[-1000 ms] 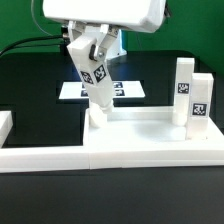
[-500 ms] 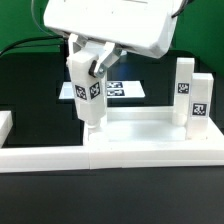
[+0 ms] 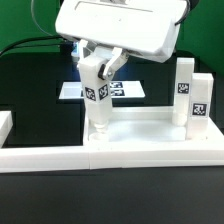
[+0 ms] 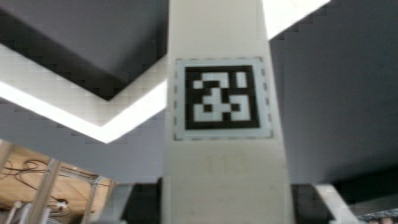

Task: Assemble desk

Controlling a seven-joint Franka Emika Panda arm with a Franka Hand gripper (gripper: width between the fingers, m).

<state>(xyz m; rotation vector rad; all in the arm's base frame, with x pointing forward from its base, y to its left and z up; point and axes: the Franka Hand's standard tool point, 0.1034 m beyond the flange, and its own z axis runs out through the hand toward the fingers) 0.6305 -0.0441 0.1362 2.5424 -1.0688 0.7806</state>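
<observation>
We see the fingers [image 3: 101,62] closed partway around a leg block [image 3: 97,98], gripping its upper end. The block is a smooth white plastic bar, rectangular in section, with a black-and-white square tag on its face; in the wrist view the same leg block [image 4: 219,120] runs down the middle of the frame. Its long axis stands nearly upright, and its lower end meets the tabletop [image 3: 150,135] at the corner on the exterior view's left. The tabletop is a rimmed white tray lying flat on the dark table [image 3: 30,95]. Two more leg blocks [image 3: 192,100] stand upright at its corner on the exterior view's right. Behind, the marker board [image 3: 125,90] lies flat.
</observation>
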